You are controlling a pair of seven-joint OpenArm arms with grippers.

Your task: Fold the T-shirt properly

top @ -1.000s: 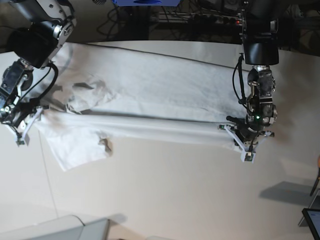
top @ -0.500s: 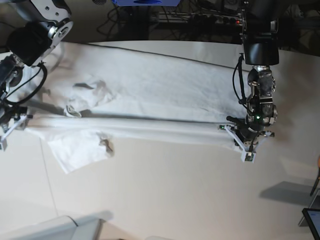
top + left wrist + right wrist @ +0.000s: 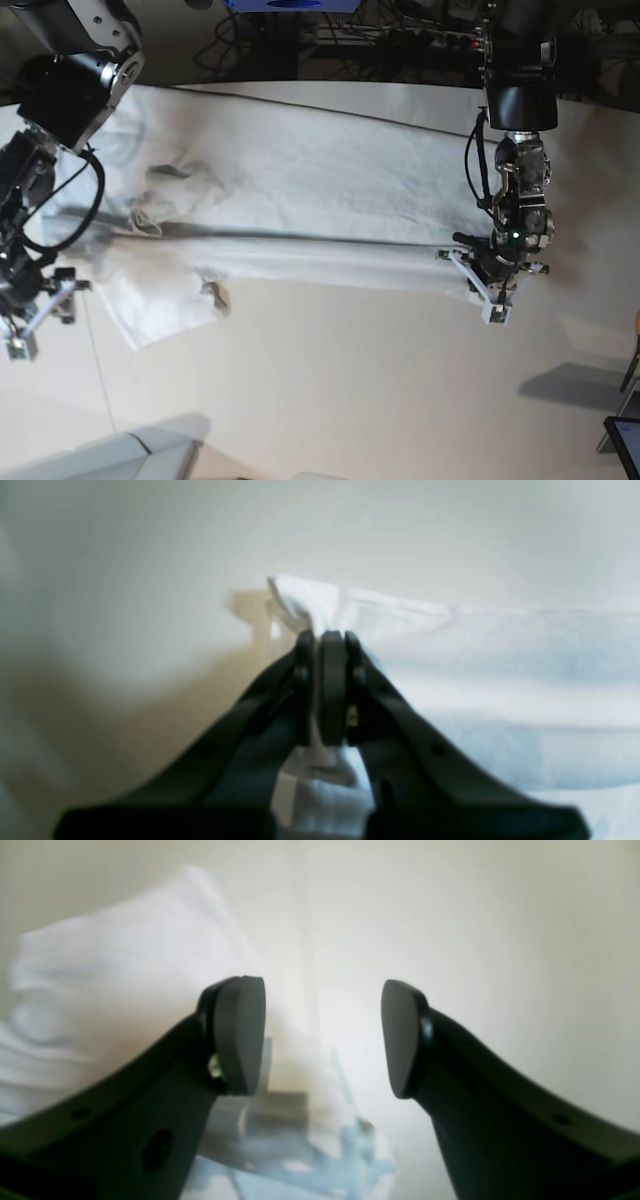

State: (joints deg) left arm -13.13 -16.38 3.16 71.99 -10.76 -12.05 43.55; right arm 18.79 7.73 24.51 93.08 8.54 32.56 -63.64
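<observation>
A: The plain white, wrinkled cloth T-shirt (image 3: 290, 190) is being shown stretched lengthwise across the pale tabletop (image 3: 350, 390), one long fold running along its near edge.

B: And the left gripper (image 3: 487, 283), the black one with white finger frames, is being held at the shirt's end on the base view's right. In the left wrist view its black pads (image 3: 332, 687) are being pressed together with a strip of white cloth pinched between them.

A: So that hem is being gripped. The right gripper (image 3: 35, 318) is being seen at the opposite end, just off the short sleeve (image 3: 160, 295) that is lying flat.

B: Its dark fingers (image 3: 240, 1035) are being held well apart in the right wrist view, nothing caught between them; blurred white cloth is lying beneath and behind the one on the left.
</observation>
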